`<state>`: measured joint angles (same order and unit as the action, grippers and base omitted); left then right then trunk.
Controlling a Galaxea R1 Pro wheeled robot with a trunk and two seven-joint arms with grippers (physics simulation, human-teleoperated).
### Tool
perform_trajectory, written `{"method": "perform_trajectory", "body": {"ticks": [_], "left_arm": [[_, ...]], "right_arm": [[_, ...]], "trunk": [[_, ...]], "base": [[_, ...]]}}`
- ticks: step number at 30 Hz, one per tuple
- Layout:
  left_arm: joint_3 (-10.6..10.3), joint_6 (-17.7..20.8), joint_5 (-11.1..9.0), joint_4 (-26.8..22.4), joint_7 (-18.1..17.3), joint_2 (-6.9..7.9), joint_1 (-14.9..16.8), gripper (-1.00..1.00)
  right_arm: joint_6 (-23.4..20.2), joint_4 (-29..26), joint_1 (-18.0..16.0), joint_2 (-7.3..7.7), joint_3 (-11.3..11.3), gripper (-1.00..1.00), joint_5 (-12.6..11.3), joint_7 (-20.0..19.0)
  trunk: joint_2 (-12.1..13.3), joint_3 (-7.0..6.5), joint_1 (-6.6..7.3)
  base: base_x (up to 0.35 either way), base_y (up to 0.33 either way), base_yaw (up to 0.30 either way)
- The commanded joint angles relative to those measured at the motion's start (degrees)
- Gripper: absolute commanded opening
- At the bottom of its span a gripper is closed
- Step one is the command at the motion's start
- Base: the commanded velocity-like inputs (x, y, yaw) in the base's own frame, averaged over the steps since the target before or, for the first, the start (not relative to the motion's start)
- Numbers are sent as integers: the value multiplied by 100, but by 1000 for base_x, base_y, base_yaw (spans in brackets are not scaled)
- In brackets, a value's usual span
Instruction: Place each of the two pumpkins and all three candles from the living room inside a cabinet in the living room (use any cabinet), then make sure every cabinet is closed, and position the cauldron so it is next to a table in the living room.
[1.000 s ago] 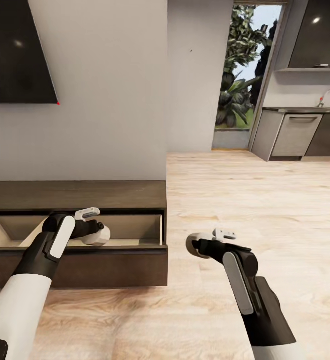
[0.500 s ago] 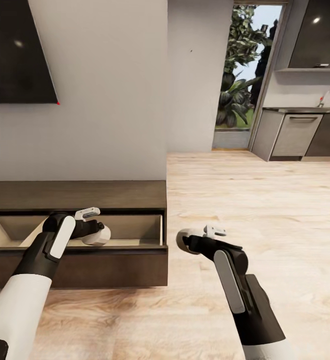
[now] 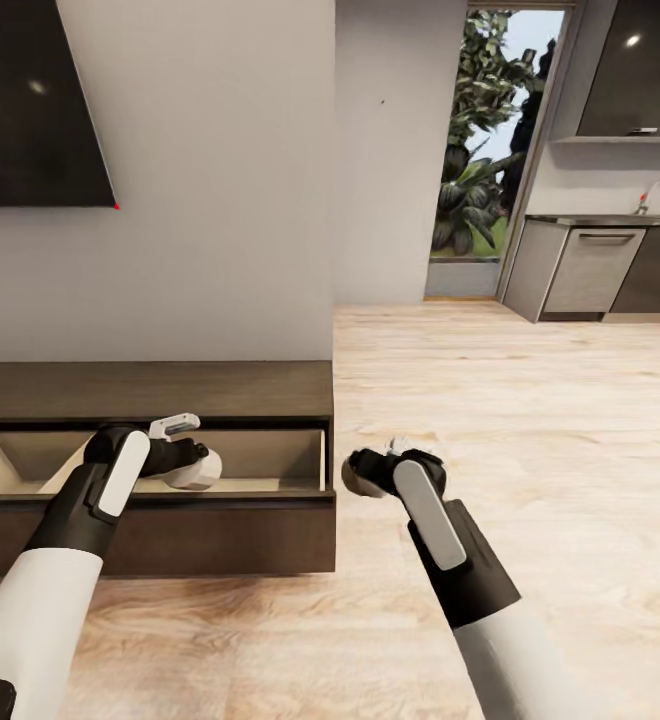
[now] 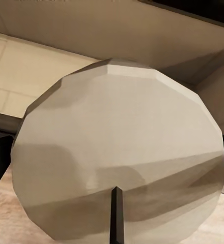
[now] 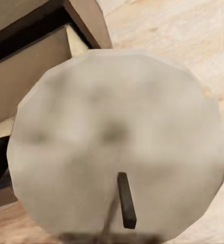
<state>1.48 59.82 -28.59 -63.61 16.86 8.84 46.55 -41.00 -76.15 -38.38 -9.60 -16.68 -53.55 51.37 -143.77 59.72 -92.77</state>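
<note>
while the left claw [image 3: 185,455] stays put, the right claw [image 3: 365,470] nears the cabinet [image 3: 170,395].

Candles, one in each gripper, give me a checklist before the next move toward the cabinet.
1. Cabinet open: ok, its drawer stands pulled out.
2. Left gripper grips the first candle: ok, held at the open drawer.
3. Right gripper grips the second candle: ok, its wick faces the right wrist camera.
4. Second candle over the drawer: not ok, it hangs over the floor beside the cabinet's right end.
5. Free room in the drawer: ok, the right part of it is empty.
</note>
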Motion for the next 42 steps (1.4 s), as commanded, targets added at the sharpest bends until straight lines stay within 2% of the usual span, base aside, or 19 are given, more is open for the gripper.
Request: {"method": "perform_trajectory", "body": {"ticks": [1,2,4,7,8,10,13,21,22,25,27,42], "left_arm": [[2,18,-59,-7,37,2,3,-100],[2,18,-59,-9,37,1,3,-100],[0,18,-57,-13,37,-1,3,-100],[-3,18,-52,-18,37,0,3,-100],[-2,18,-52,-17,37,-1,3,-100],[-5,18,-54,-18,37,-1,3,-100],[-16,18,-35,-12,45,-3,3,-100],[-24,18,-20,-12,48,-5,3,-100],[-24,18,-21,-15,48,-5,3,-100],[-24,18,-19,-16,47,-5,3,-100],[-24,18,-19,-16,46,-5,3,-100],[-24,18,-16,-20,46,-5,3,-100]], "right_arm": [[-256,287,-203,4,-40,-100,-218,111],[-449,534,-339,7,-66,-100,-384,120],[-595,763,-456,4,-99,-100,-566,96],[-596,975,-535,-5,-152,-100,-684,50],[-583,1025,-543,-9,-187,-100,-691,44],[-542,1206,-567,-14,-433,-100,-727,30],[-509,1293,-576,-15,-592,-100,-741,-36],[-448,1331,-579,-4,-798,-100,-690,-185],[-448,1313,-577,3,-950,-100,-671,-173],[-440,1282,-575,10,-1199,-100,-655,-143],[-433,1276,-575,18,-1277,-100,-657,-135],[-427,1270,-574,28,-1353,-100,-650,-115]], "trunk": [[-3,6,2],[-3,6,2],[-3,6,2],[-3,6,2],[-3,6,2],[-3,6,2],[-3,6,2],[-3,6,2],[-3,6,2],[-3,7,2],[-3,12,2],[-3,79,2]], "base": [[0,0,0],[0,0,0],[0,0,0],[0,0,0],[0,0,0],[0,0,0],[0,0,0],[0,0,0],[0,0,0],[0,0,5],[0,0,64],[73,0,141]]}}
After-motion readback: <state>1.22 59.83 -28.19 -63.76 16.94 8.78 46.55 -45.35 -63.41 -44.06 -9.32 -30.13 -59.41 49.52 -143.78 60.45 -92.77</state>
